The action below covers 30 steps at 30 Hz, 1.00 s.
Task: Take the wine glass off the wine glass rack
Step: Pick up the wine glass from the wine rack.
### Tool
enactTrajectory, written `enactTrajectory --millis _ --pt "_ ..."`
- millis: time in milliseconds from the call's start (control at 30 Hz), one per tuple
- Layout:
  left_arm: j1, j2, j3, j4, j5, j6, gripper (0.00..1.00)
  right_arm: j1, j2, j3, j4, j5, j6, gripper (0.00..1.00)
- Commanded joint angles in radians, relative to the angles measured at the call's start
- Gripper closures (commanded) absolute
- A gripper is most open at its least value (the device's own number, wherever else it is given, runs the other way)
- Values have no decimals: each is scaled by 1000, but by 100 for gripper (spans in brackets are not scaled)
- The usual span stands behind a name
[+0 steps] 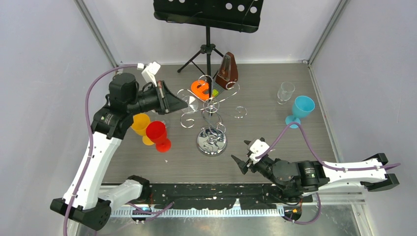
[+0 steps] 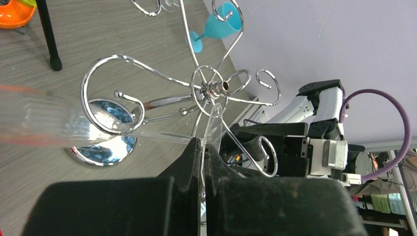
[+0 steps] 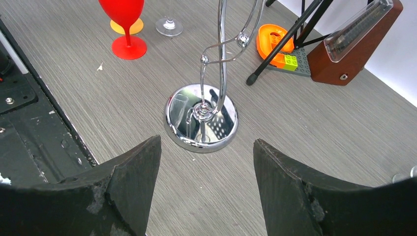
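The chrome wine glass rack [image 1: 211, 105] stands mid-table on its round mirror base [image 1: 212, 141]; the base [image 3: 173, 129] also shows in the right wrist view. A clear wine glass [image 2: 162, 135] hangs upside down at the rack, its stem running past a curled arm [image 2: 105, 61] and its bowl blurred at the left. My left gripper [image 1: 180, 103] is at the rack's left side, shut on the glass's thin foot [image 2: 215, 123], which sits edge-on between the jaws. My right gripper [image 1: 242, 155] hovers in front of the rack's base, open and holding nothing [image 3: 206, 141].
Red [image 1: 158, 135] and yellow [image 1: 140, 123] goblets stand under my left arm. A blue goblet [image 1: 301, 109] and a clear glass [image 1: 285, 92] stand at the right. A metronome [image 1: 227, 71], an orange toy [image 1: 200, 89] and a black music stand [image 1: 208, 49] sit behind the rack.
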Motion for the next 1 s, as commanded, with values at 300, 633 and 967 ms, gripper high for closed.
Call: enactTrajectory --millis 300,633,967 --pt "-1 -164 39 -126 -204 114 100 4 19 110 13 4 29 24" --pt "-2 -246 40 -253 -165 177 100 3 66 221 -99 6 114 23" --pt "-116 -347 -14 -365 -138 243 100 3 109 353 -259 -19 272 23"
